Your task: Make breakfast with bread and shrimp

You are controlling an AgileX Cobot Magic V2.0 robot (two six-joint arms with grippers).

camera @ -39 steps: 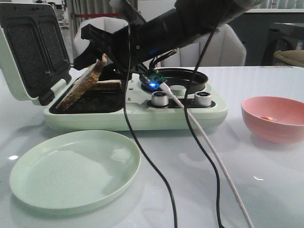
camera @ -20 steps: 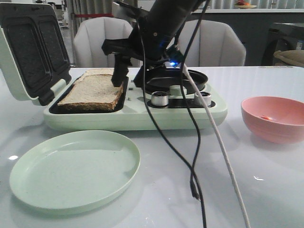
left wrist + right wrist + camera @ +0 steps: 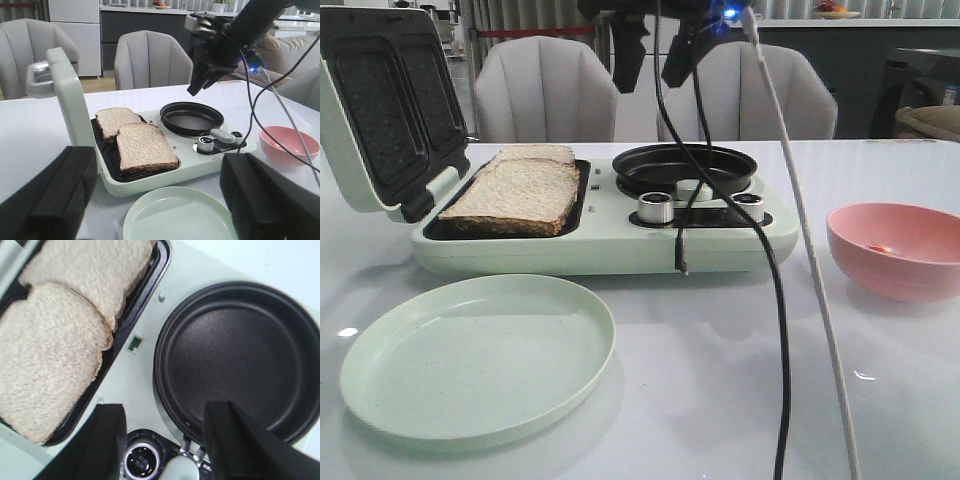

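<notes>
1. With both slices of bread (image 3: 515,190) lying flat in the dark grill tray of the breakfast maker (image 3: 600,245), lid (image 3: 380,110) propped open, the bread step looks done; the near slice overlaps the far one.
2. Right gripper (image 3: 653,45) hangs high above the round pan (image 3: 685,165), jaws apart, holding nothing.
3. Left gripper (image 3: 155,195) sits high, on the near side of the green plate (image 3: 475,355), jaws wide apart and empty.
4. Pan is bare. Pink bowl (image 3: 898,250) stands well apart on the right; one small orange piece, likely shrimp (image 3: 883,247), lies inside.
5. Judgement: shrimp step is next. Calls for a reach to the bowl and a fine pinch on a small, curled piece.
</notes>
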